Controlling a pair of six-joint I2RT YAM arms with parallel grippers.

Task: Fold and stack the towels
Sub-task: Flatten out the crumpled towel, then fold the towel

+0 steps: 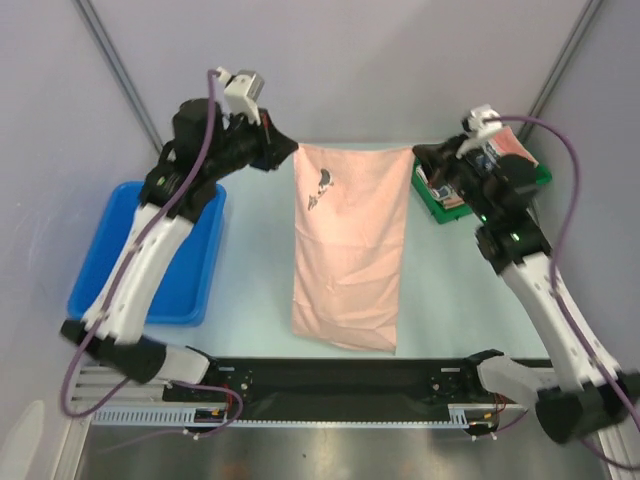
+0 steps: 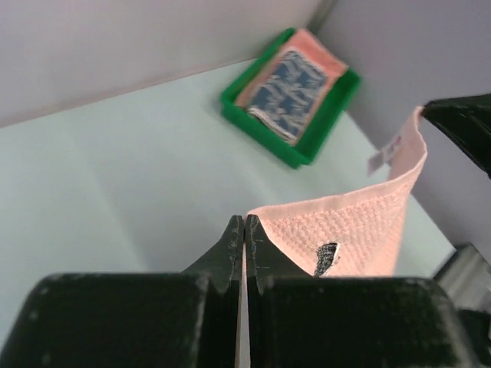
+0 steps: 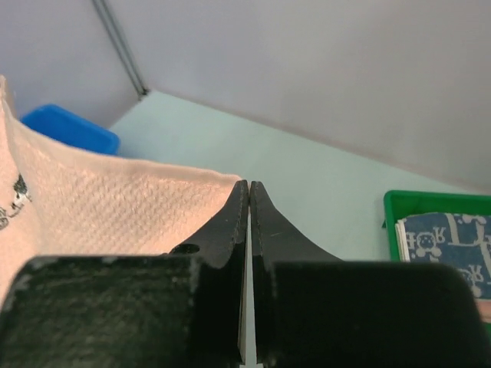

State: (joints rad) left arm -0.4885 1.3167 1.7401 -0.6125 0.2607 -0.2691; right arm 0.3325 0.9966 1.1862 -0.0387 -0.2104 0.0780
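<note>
Over mid table (image 1: 250,290), pink towel (image 1: 345,250) hangs stretched btwn both arms, long axis running toward near edge. L gripper (image 1: 292,150) clamped on left top corner, R gripper (image 1: 416,153) on right; neither nearer.

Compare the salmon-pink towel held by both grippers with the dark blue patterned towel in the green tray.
The salmon-pink towel is spread open, pinched at its far corners by the left gripper and right gripper; the dark blue patterned towel lies folded in the green tray. The pink one is plain but for one small dark motif; the blue one is covered in white figures. Both are cloth towels.
</note>
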